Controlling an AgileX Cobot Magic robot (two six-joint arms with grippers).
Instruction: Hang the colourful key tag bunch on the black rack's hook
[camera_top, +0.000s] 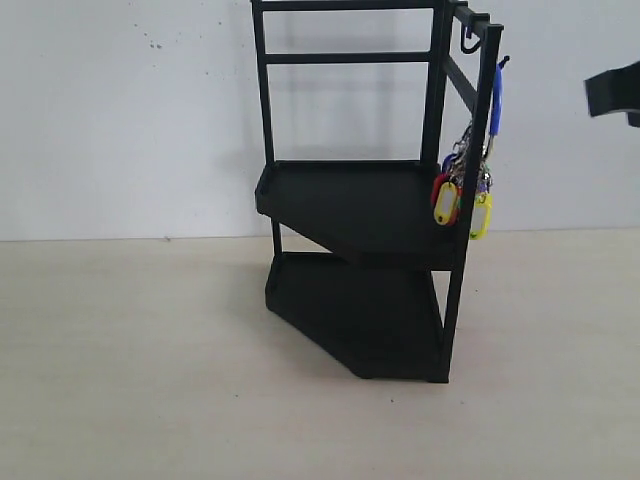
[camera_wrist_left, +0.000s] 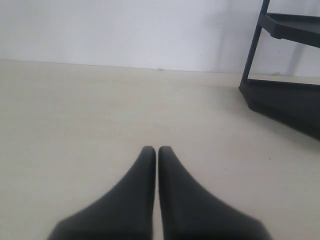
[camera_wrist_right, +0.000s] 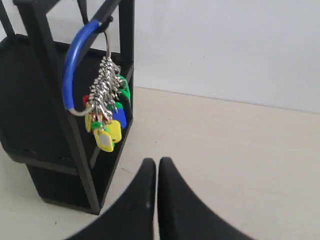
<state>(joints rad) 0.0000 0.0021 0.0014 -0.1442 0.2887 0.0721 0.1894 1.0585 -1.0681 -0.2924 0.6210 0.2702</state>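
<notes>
Colourful key tag bunch (camera_wrist_right: 106, 107) is out of my grip. My right jaws are closed tip to tip at the bottom centre of the right wrist view, with nothing between them. They sit over bare desk (camera_wrist_right: 225, 150), apart from the rack. My left jaws are pressed together and empty too, low in the left wrist view, with only a corner of the black rack (camera_wrist_left: 280, 95) at that frame's right edge.

Further out, in the upper left of the right wrist view, the blue-sleeved part of the big ring loops over the hook (camera_wrist_right: 107, 21) on the front corner post. The small metal rings and the yellow, green, red and blue tags hang below it, against the post.

In the exterior view the bunch (camera_top: 462, 190) dangles right of centre beside the upper tray, clear of the desk, and nothing else holds it up.

I judge the hanging done. All that looks left is taking my right arm away, provided the ring sits firmly on the hook.
</notes>
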